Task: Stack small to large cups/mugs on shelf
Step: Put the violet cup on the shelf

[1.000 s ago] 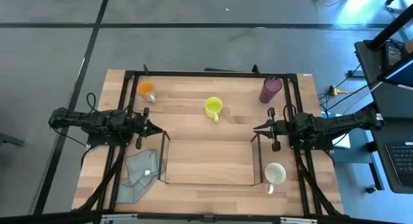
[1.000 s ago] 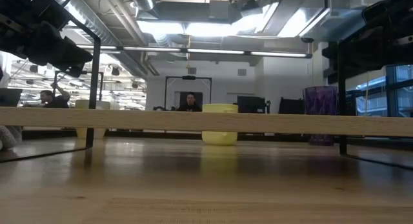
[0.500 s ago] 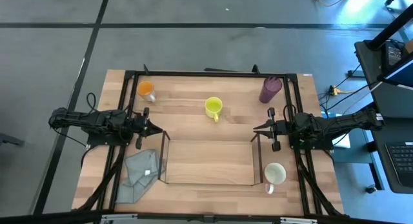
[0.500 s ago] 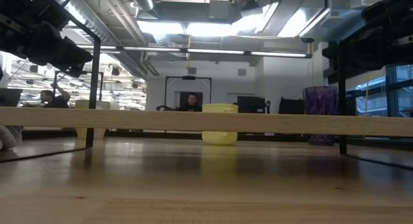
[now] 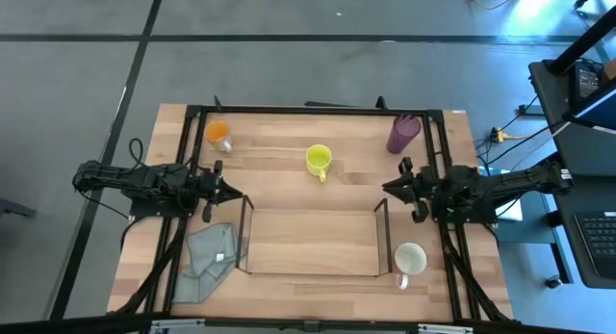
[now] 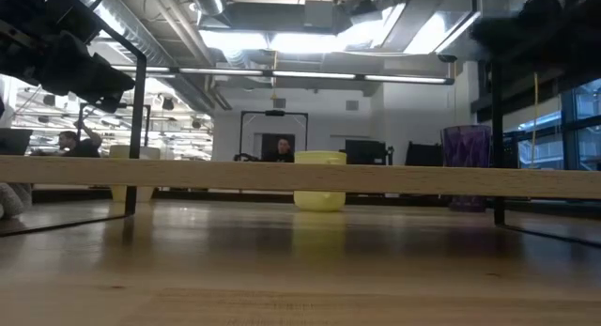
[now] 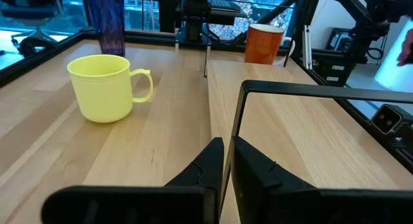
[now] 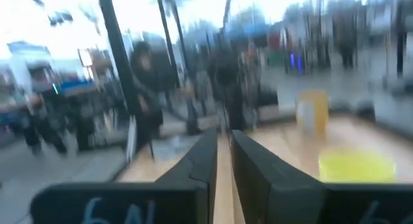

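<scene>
Four cups stand on the wooden table, all outside the shelf. They are an orange cup at the far left, a yellow mug in the far middle, a purple tumbler at the far right and a white mug at the near right. The shelf, a wooden board with open, thin black wire frames at its ends, stands in the near middle with nothing in it. My left gripper is shut above the shelf's far left corner. My right gripper is slightly open above its far right corner. Neither holds anything.
A crumpled grey cloth lies left of the shelf. A dark frame runs around the table's edges. Bare wood lies between the yellow mug and the shelf. People sit in the room beyond the table.
My right gripper has tipped its fingers upward, rolled a little about its own axis and risen slightly. It stays slightly open near the shelf's far right corner. None of the cups has moved.
</scene>
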Tool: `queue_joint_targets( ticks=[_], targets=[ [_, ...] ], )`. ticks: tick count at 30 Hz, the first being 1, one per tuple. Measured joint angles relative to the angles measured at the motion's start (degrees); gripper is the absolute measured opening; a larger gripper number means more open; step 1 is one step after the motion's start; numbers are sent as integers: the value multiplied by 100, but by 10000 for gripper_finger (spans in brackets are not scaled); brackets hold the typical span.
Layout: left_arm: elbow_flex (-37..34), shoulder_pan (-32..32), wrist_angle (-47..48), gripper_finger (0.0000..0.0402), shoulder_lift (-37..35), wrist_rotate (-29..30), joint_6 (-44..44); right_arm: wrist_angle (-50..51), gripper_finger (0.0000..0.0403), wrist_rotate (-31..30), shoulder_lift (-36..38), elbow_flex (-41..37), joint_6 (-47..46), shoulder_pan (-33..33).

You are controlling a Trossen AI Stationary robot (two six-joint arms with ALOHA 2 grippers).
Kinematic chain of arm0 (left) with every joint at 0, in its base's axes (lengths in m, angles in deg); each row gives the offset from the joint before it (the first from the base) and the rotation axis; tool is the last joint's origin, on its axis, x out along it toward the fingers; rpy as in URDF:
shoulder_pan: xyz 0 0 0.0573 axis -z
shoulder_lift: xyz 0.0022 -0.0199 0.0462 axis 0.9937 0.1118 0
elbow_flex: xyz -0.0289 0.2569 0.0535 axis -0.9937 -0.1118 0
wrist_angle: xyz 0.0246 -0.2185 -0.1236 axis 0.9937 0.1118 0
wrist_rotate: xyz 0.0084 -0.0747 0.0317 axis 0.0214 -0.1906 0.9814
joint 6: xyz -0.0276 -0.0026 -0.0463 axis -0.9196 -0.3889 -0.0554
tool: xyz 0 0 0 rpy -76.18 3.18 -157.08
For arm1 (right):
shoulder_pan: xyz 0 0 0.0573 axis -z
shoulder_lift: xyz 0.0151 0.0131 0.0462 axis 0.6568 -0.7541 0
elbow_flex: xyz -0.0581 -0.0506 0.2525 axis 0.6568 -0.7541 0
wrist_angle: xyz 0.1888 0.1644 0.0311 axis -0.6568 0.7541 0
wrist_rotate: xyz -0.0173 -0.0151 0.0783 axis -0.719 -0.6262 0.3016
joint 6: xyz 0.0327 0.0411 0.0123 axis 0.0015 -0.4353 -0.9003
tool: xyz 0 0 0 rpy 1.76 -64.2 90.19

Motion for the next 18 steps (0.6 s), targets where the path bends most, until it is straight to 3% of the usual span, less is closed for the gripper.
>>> queue_joint_targets(
  ticks=[5,9,11,18],
  targets=[
    [0,0,2,25,0,-1,0,-1742,49,-5,8,11,988,0],
    [0,0,0,25,-2,-1,0,-1550,49,-216,6,524,1182,2],
    [0,0,0,25,-2,-1,0,-621,49,-270,5,1035,1282,2],
    [0,2,0,25,0,-1,0,4164,49,-514,-530,3736,1735,-3]
  ],
)
